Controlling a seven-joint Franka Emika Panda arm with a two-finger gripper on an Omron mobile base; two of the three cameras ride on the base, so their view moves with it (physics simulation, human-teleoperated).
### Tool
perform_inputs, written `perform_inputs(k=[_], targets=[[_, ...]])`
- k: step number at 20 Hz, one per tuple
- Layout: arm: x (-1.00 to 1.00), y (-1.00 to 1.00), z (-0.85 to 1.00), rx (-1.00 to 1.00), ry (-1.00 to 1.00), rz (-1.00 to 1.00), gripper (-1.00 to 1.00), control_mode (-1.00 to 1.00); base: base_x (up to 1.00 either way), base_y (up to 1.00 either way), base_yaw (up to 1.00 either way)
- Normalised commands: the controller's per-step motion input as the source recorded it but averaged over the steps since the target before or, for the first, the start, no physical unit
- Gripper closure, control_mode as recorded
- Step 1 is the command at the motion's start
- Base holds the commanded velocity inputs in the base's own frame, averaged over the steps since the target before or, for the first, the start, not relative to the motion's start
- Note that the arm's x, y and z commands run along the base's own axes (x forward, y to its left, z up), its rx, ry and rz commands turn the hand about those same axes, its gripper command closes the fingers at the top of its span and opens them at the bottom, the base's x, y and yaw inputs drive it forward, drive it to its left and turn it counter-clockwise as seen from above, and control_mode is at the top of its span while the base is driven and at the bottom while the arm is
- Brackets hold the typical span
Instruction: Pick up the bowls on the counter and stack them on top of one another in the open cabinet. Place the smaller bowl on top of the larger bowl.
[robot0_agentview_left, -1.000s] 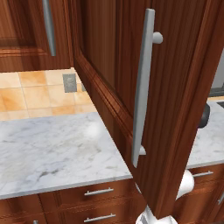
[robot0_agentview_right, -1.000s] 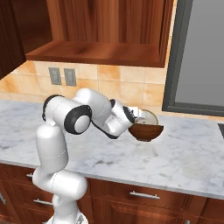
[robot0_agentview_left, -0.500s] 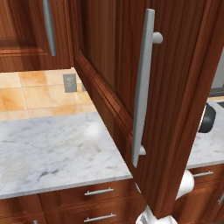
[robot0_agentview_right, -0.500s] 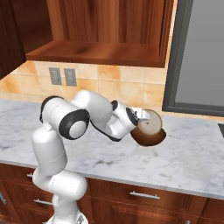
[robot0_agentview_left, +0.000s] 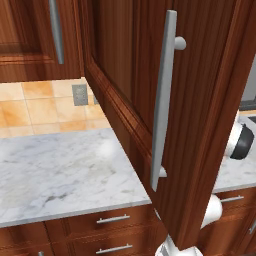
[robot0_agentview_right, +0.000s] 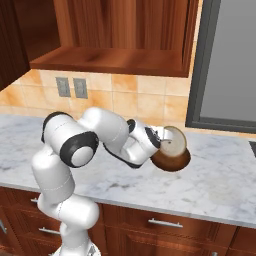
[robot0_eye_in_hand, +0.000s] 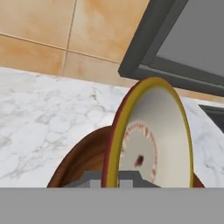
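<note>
Item 1, gripper (robot0_eye_in_hand: 110, 179): jaws are closed down on the rim of the small bowl, which is pinched between the 2 tips.

Item 2, small bowl (robot0_agentview_right: 174, 141): cream inside, yellow rim, reddish outer wall; it is held tipped up on edge (nearly vertical in the hand view), just above item 3.

Item 3, brown bowl (robot0_agentview_right: 172, 160): larger, dark wood-coloured, seen directly beneath the small bowl over the counter (robot0_agentview_right: 215, 175), near the tiled back wall. Whether it rests on the marble or hangs from the small bowl cannot be told.

Item 4, open cabinet (robot0_agentview_right: 112, 59): reddish-brown shelf mounted above the counter, up and left of both bowls; its door (robot0_agentview_left: 200, 100) is swung outward, with a vertical silver handle (robot0_agentview_left: 162, 100).
</note>
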Motion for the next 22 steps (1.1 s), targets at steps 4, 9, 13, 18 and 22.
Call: perform_inputs(k=[4,9,13,18,22], targets=[[-0.37,0.00,-0.02,-0.01,-0.10,0.04,1.00,-1.00,0.00,0.00,0.00],[-0.16,-0.01,0.00,0.00,-0.03,0.00,1.00,-1.00,0.00,0.00,0.00],[-0.48,0.13,0.00,-0.03,-0.06,0.05,1.00,-1.00,0.00,0.00,0.00],[-0.08,0.03,0.00,0.00,-0.02,0.01,-1.00,-1.00,0.00,0.00,0.00],[0.00,0.08,0.44,0.02,-0.08,0.00,-1.00,-1.00,0.00,0.00,0.00]])
